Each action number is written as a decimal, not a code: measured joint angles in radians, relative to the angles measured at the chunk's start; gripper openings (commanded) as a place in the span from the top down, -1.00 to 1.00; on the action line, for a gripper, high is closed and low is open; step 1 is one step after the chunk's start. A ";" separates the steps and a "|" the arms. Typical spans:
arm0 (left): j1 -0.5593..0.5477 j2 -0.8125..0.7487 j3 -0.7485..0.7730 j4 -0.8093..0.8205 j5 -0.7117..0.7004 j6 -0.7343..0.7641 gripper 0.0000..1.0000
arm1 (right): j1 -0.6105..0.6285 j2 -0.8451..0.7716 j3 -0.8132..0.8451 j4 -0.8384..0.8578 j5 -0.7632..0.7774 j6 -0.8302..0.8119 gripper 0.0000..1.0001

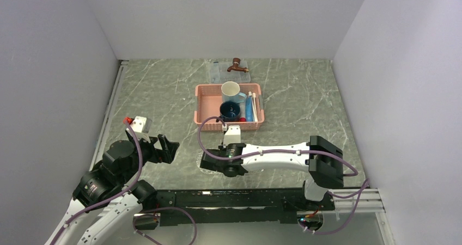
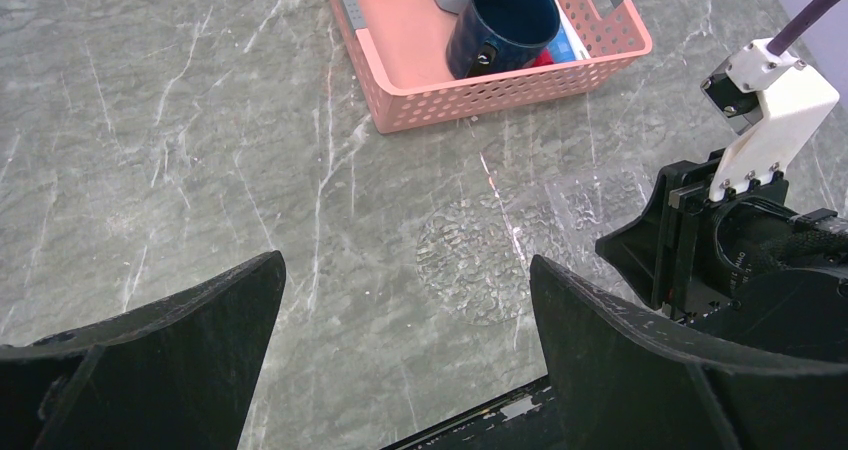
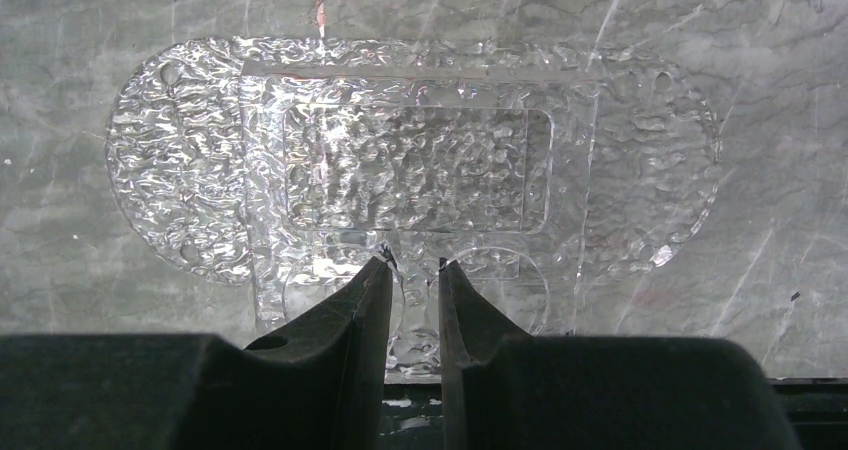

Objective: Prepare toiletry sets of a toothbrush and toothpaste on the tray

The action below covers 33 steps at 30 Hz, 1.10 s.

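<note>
Top view: the toothpaste (image 1: 249,110) & toothbrush (image 1: 254,103) show, lying in the pink basket (image 1: 207,100) well ahead of the right gripper (image 1: 207,160).
Left wrist: left gripper (image 2: 405,320) is spread wide, holding nothing. The clear tray (image 2: 480,260) lies just ahead of it, w/ the dark blue mug (image 2: 505,20) farther ahead in the basket.
Right wrist: tray's embossed texture shows up close. Jaws are nearly closed, pinching a clear holder on the tray.
</note>
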 measured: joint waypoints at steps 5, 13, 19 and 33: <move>0.000 0.000 0.000 0.000 0.000 0.000 -0.98 | 0.002 0.000 0.004 -0.007 0.000 0.003 0.48; 0.000 0.000 0.000 0.000 0.000 0.000 -0.98 | 0.002 0.000 0.021 -0.019 0.000 0.003 0.33; 0.000 0.000 0.000 0.000 0.000 0.000 -0.98 | 0.003 0.002 0.022 -0.022 0.000 0.004 0.33; 0.000 0.000 0.000 0.000 0.000 0.000 -0.98 | 0.005 0.026 0.023 -0.022 0.003 0.007 0.32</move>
